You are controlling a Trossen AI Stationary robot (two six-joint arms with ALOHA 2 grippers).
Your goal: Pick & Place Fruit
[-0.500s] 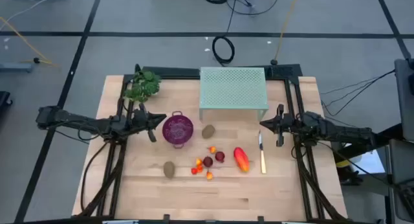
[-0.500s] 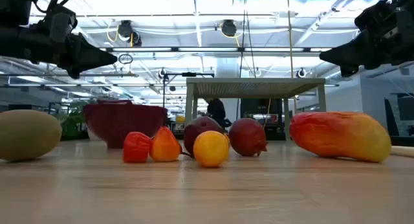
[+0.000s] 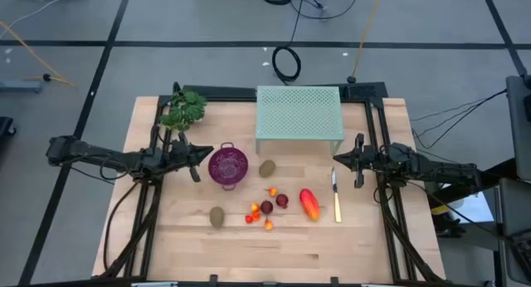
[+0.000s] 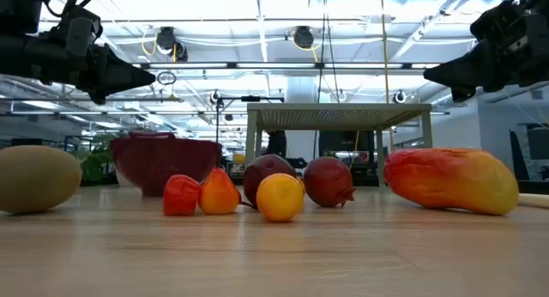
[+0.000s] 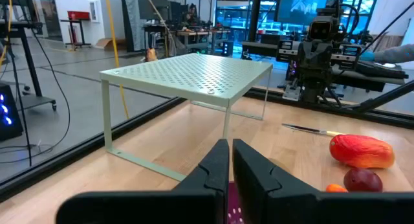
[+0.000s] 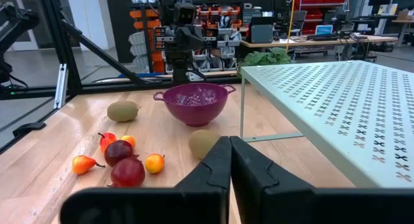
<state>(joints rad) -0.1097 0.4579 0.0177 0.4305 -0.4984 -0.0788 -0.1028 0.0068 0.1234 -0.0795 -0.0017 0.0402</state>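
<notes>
The pale wooden table [image 3: 274, 245], planked and smooth, is carrying everything, with bare boards lying open along its near edge. At the back a mint-green perforated metal rack [image 3: 299, 113] is standing on thin legs, its flat top dotted with small holes. A green leafy bunch [image 3: 182, 109] is lying at the far left corner. A glossy purple colander bowl [image 3: 227, 166], round with small handles, is sitting left of centre.

The fruit is lying loose on the wood between the two arms, all untouched. The elongated orange-red fruit [image 3: 309, 204], smooth and shiny, is resting beside a yellow-handled knife [image 3: 336, 196] that is lying lengthwise near the right side. One olive-brown kiwi [image 3: 267, 167], oval and matte, is sitting just beside the bowl; the second kiwi [image 3: 216, 216] is lying apart toward the front left. Two dark red round fruits [image 3: 274, 204] are sitting together mid-table, with several tiny orange-red fruits [image 3: 259, 216] clustering close around them.

The left gripper [image 3: 196, 157] is hovering just left of the bowl, its fingers pressed together on nothing. The right gripper [image 3: 358, 161] is hovering beyond the knife, fingers likewise closed and empty. No legible writing is showing.
</notes>
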